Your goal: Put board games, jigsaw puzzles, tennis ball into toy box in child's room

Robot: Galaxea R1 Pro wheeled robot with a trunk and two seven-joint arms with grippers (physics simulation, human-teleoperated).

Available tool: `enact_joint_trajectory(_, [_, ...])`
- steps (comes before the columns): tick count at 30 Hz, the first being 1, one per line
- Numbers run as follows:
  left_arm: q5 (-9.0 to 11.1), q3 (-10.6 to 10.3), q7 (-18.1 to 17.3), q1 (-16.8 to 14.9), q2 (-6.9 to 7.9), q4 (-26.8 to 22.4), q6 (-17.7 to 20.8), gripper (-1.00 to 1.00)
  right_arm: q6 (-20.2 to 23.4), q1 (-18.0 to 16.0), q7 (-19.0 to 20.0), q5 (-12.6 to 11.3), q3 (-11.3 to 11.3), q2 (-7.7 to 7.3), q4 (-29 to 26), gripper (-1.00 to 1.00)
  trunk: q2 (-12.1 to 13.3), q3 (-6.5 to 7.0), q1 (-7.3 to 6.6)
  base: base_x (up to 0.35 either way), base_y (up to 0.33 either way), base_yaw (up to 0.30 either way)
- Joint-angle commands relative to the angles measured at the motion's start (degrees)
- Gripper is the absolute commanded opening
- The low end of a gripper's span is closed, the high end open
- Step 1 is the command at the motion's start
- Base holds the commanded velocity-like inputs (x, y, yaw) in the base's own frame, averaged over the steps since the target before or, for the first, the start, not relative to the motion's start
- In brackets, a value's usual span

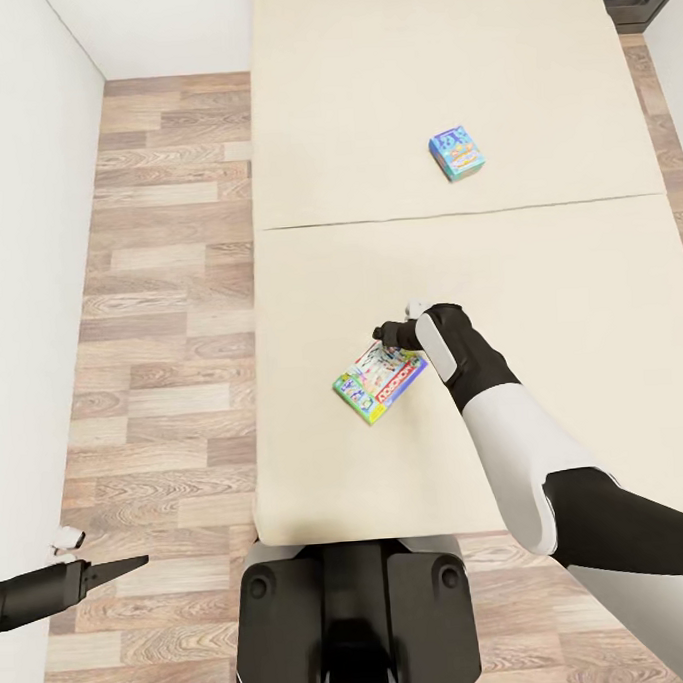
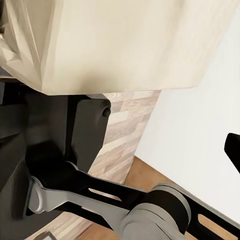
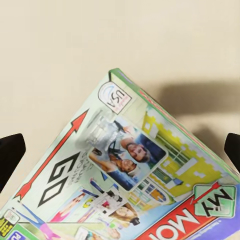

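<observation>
I hung my right gripper [image 1: 389,333], fingers spread, just above the near board game [image 1: 380,382] lying toward the bed's [image 1: 308,283] left edge, ready to straddle it; my left gripper [image 1: 123,566], fingers spread open, idled over the floor.

You see the bed [image 1: 538,271] with a plain beige mattress. On it, the near board game [image 1: 380,382] has a green edge and a pale lid with a red arrow, black "GO" letters, a yellow house and red-white lettering. Beyond it on the bed, the far board game [image 1: 458,152] is blue with small colourful print. Left of the bed, the floor [image 1: 170,320] shows wood planks in mixed brown and grey tones, and the wall [image 1: 26,248] is plain white. Your right arm [image 1: 506,423] is white with black sections; the left gripper [image 1: 118,566] is black.
</observation>
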Motion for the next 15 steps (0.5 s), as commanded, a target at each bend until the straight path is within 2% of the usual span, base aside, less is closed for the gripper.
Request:
enact_joint_trajectory(1, [-0.05, 0.0, -0.25, -0.01, 0.01, 0.0, 0.61, 1.0, 0.14, -0.02, -0.49, -0.6, 0.0, 0.01, -0.06, 1.0, -0.09, -0.06, 0.04, 0.0, 0.004, 0.0])
enact_joint_trajectory(15, [-0.05, 0.0, -0.25, -0.01, 0.01, 0.0, 0.6, 1.0, 0.18, -0.02, -0.49, -0.6, 0.0, 0.01, -0.06, 1.0, -0.09, -0.06, 0.04, 0.0, 0.001, 0.0])
